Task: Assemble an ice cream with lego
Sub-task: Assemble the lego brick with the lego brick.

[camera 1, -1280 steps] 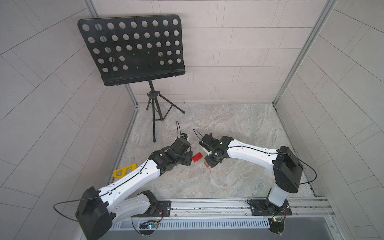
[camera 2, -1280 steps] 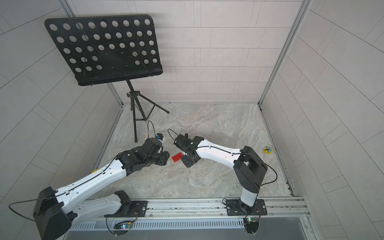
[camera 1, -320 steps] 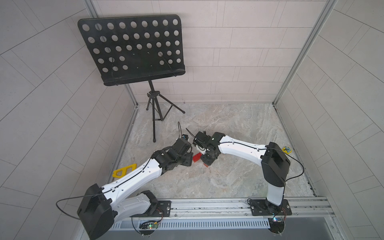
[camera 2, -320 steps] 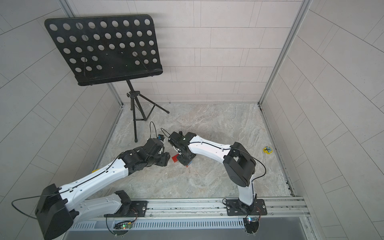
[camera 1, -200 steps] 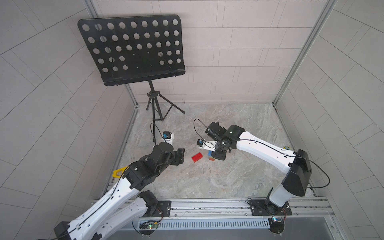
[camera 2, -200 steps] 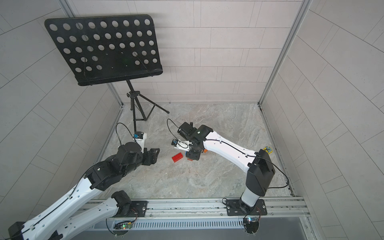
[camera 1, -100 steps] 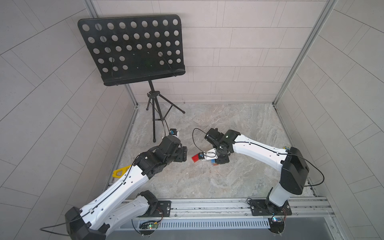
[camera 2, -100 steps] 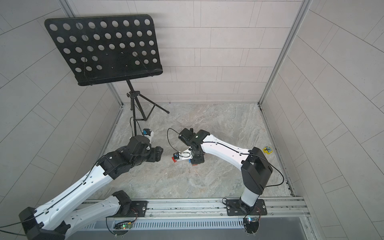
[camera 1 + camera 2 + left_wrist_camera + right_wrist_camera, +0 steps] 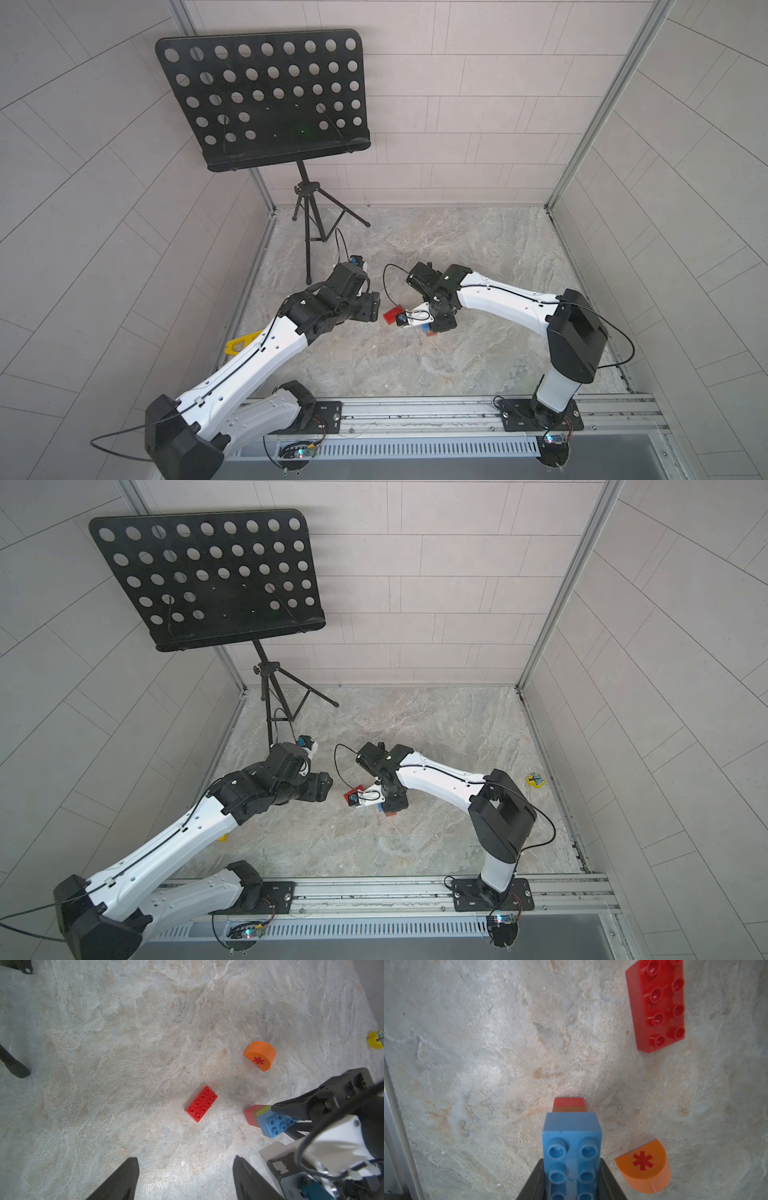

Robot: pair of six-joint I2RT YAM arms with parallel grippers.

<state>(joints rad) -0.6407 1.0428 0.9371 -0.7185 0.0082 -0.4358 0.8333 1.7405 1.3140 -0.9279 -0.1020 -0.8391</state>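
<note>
**Top views.** The right gripper point(image 9: 430, 326) is clamped on the blue brick point(image 9: 424, 328), low over the marble floor point(image 9: 415, 374). The left gripper point(image 9: 371, 307) hangs just beside the loose red brick point(image 9: 392, 314). The bricks are too small here to judge their seating.

**Left wrist view.** The left jaws stand apart and empty, with the red brick point(image 9: 202, 1103) lying flat beyond their tips, studs up. The blue brick caps a narrow stem point(image 9: 256, 1114), which leans. The orange dome point(image 9: 259, 1055) lies well apart from it.

**Right wrist view.** The blue brick's studs are bare. Whether the stem's foot rests on the floor cannot be confirmed.

**Assessment.** The red brick appears due next. I recommend holding the stack upright and steady. The left gripper should take the red brick across its short width, line up its long edges with the blue brick's, and press straight down.
</note>
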